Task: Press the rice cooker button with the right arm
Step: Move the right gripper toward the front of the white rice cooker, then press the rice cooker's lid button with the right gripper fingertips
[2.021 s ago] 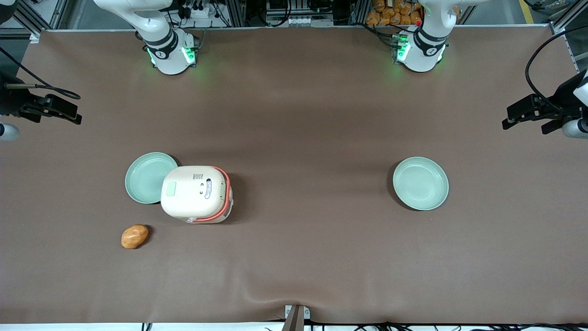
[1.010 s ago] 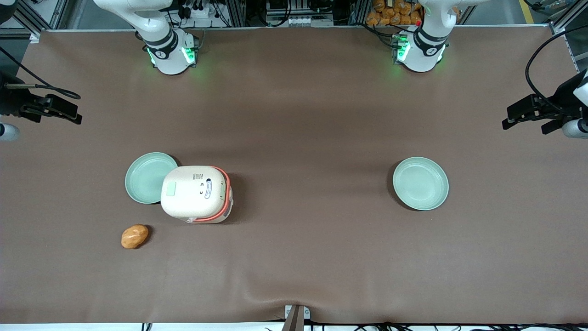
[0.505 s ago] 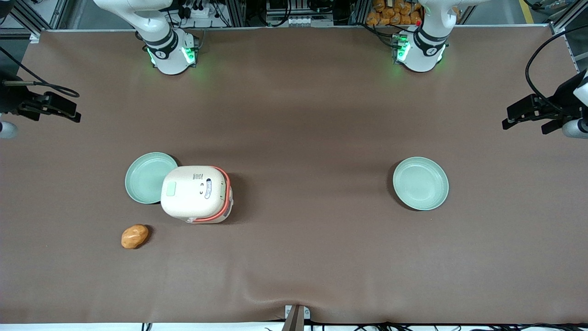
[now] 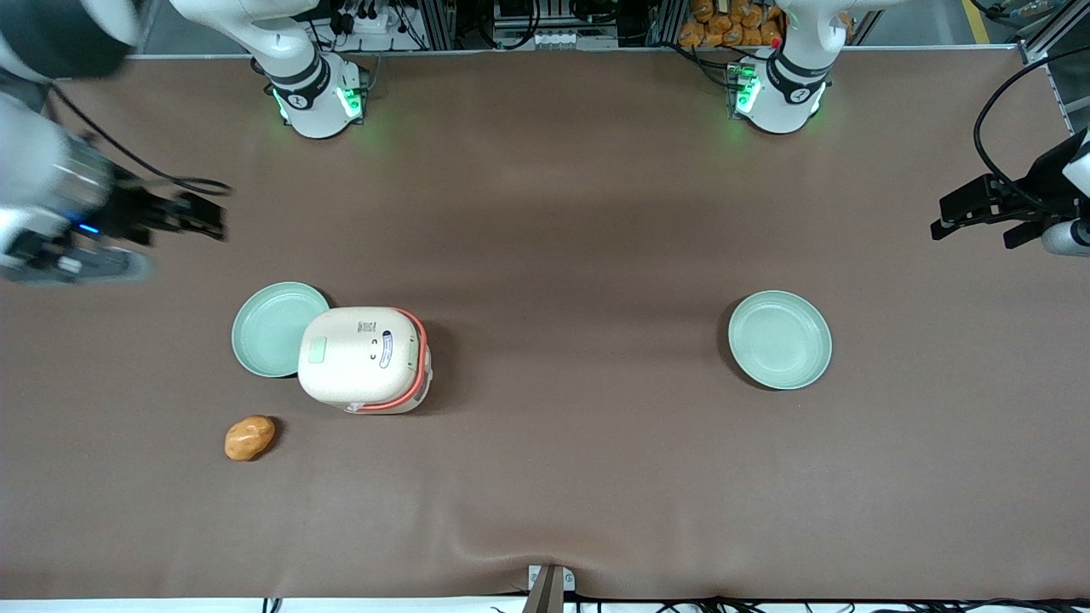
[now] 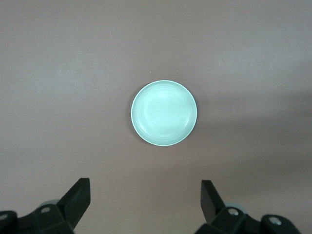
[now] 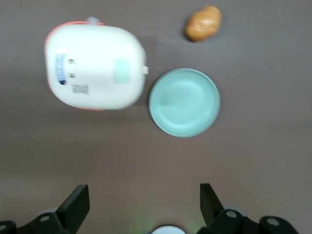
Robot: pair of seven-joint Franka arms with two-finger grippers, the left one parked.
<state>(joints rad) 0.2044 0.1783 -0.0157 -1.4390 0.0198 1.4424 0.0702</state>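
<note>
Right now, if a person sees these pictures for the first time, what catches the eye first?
The rice cooker, cream with a coral band, stands beside a pale green plate. An orange-brown potato lies nearer the front camera. The gripper, fingers open, hangs above the table, farther from the camera than the cooker.

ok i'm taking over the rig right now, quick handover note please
Gripper: jaws open, empty, in the air at the working arm's end of the table, farther from the front camera than the rice cooker.
Rice cooker: lid closed, standing beside a pale green plate; a potato lies nearer the front camera.
Done: nothing pressed yet.
Left: bring the gripper over the cooker and press its button.
</note>
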